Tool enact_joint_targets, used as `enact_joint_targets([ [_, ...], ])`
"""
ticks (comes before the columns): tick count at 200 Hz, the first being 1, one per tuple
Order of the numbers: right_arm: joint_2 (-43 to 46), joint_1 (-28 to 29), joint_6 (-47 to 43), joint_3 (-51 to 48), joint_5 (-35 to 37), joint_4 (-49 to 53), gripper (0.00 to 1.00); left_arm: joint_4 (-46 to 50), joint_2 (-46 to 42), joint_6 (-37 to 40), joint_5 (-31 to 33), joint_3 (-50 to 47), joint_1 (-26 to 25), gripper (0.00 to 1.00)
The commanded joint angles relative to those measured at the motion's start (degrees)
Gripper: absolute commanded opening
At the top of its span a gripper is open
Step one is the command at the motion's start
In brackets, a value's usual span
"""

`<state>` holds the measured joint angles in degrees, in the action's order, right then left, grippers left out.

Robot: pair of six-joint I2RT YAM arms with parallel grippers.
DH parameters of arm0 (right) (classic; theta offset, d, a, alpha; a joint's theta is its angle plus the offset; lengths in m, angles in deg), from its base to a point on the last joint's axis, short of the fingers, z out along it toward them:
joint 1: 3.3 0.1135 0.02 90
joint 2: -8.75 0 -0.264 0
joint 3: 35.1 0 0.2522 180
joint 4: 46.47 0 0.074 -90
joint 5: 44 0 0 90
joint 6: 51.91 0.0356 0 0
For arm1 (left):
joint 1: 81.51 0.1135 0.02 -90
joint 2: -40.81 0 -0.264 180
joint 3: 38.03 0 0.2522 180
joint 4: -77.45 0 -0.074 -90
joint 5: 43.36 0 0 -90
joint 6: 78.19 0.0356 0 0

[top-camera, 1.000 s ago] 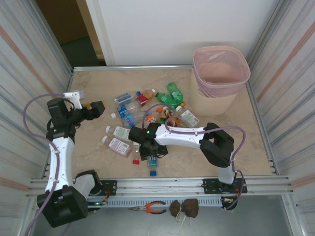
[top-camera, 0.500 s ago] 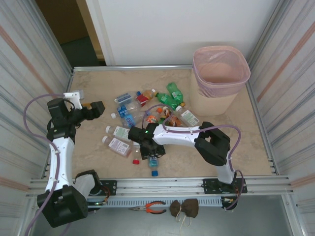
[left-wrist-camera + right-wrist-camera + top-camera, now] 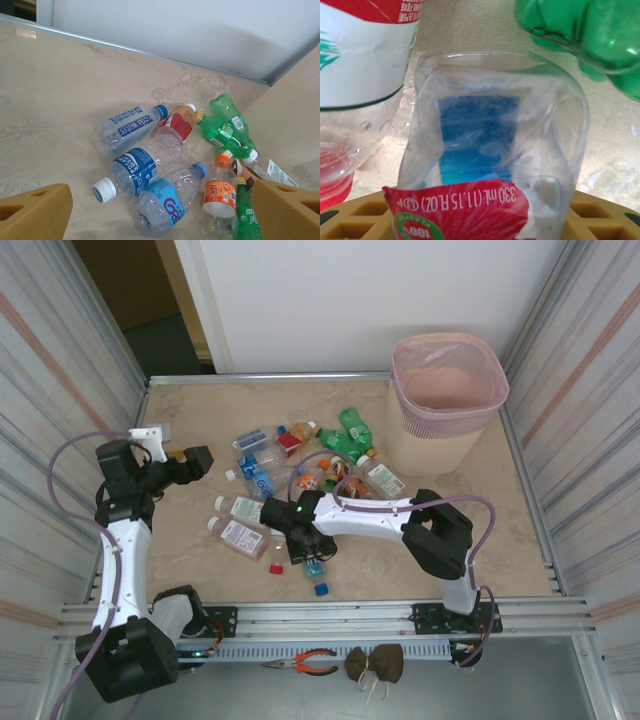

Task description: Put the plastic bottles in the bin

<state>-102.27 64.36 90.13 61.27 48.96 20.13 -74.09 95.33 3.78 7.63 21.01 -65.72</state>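
Right gripper [image 3: 303, 552] reaches down at the near edge of the plastic bottles [image 3: 300, 465] scattered over the middle of the marble-patterned table [image 3: 200, 410]. Its two tan pads [image 3: 350, 215] press in on either side of a clear bottle [image 3: 495, 140] that has a torn red label and blue showing through its wall. From overhead a blue cap [image 3: 320, 589] pokes out just on the near side of that gripper, with a small red piece [image 3: 276, 568] on the table to its left; whether the gripped bottle rests on the surface or is just lifted cannot be told. In the right wrist view a green bottle [image 3: 590, 35] and a white-and-red-labelled bottle [image 3: 365, 50] lie close by it. Left gripper [image 3: 195, 462] hovers over the left side of the table with its fingers spread wide and nothing between them. It faces the heap, which includes a blue-capped water bottle [image 3: 125, 131], a white-capped bottle [image 3: 132, 172], an orange-capped bottle [image 3: 219, 192] and a pair of green bottles [image 3: 225, 127]. The bin [image 3: 435, 445], pale pink, stands upright in the far right corner, well apart from the gripped bottle
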Motion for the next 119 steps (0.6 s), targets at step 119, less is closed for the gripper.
enact_joint_targets([
  [119, 17.3, -7.5, -9.9, 8.2, 3.8, 5.4, 0.53, 0.1, 1.5, 1.2, 2.3, -0.1, 1.0, 0.93],
])
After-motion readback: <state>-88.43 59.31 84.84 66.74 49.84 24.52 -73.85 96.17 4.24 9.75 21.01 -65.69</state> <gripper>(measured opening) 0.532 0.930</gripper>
